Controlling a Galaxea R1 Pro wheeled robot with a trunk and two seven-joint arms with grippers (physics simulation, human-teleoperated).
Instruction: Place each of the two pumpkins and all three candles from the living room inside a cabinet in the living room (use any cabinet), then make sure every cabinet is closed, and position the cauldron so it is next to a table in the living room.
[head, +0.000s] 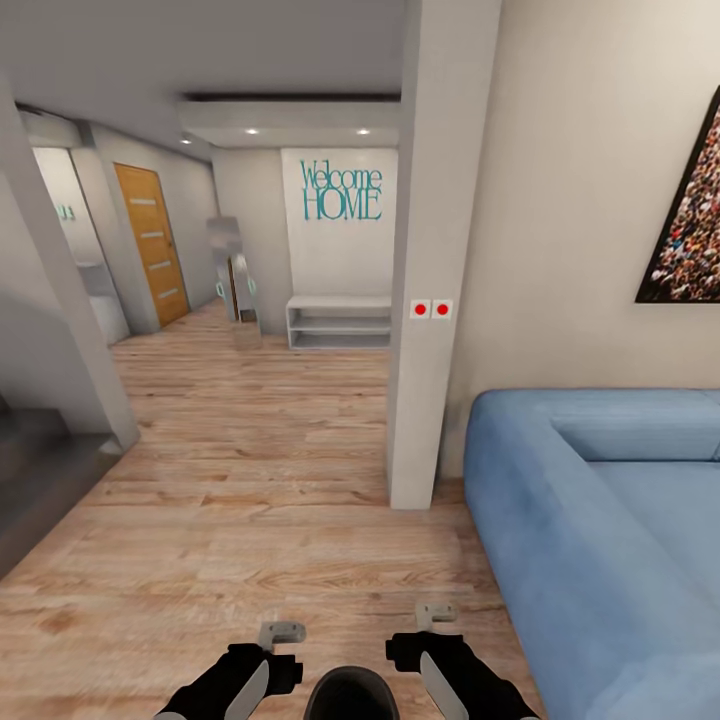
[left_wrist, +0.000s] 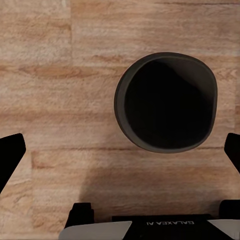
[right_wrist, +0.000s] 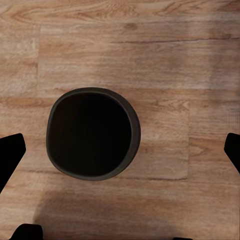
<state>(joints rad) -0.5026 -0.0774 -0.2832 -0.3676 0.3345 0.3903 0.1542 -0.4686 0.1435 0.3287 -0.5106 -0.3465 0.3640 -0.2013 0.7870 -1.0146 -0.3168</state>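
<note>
The cauldron (head: 350, 695) sits on the light wood plank floor (head: 250, 470), low between the two arms and close in front of the robot's base. Through the left wrist camera the cauldron (left_wrist: 167, 102) shows its wide dark mouth from above, standing upright on the floor (left_wrist: 60, 75); through the right wrist camera the same pot (right_wrist: 92, 134) appears with bare planks (right_wrist: 165, 50) all around it.

The left gripper (head: 281, 632) and the right gripper (head: 434, 612) hang well above the floor on either side of the cauldron, neither touching it. In both wrist views the black fingers (left_wrist: 11, 152) (right_wrist: 10, 152) stand far apart at the picture edges, so both claws are wide and hold nothing.

Just to the right of the cauldron runs the arm of the blue sofa (head: 600, 520). Beyond the cauldron a white pillar (head: 430, 300) with two red switches (head: 431, 309) stands against the sofa's end. Farther past the pillar are a white shelf (head: 338, 322) under teal "Welcome HOME" lettering (head: 341, 190), and an orange door (head: 152, 243) well off to the left.
</note>
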